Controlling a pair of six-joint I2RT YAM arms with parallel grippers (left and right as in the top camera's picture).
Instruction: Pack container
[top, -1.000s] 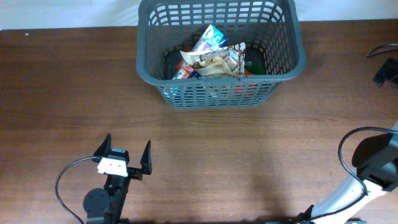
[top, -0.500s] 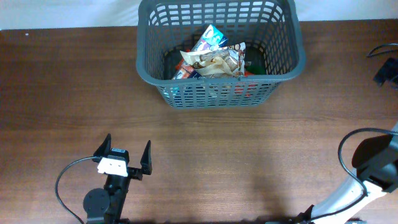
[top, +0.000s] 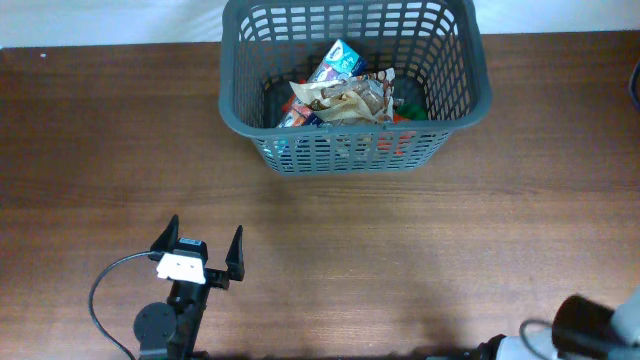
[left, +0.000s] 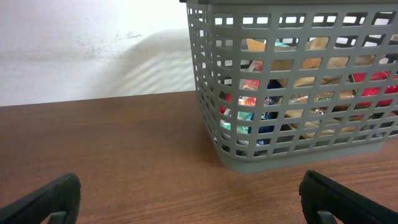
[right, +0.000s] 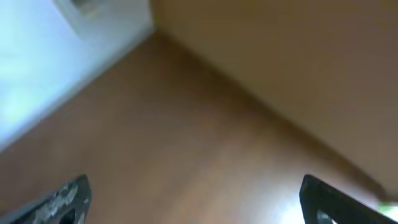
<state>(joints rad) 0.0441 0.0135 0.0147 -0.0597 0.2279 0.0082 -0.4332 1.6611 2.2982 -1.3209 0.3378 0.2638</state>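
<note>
The shopping basket (top: 340, 152) stands far centre on the table (top: 100, 130), snack packets (top: 340, 85) heaped inside. Left tool (top: 205, 240) and right tool (right: 202, 202) gape empty; a careless reach could knock the heap loose.
</note>
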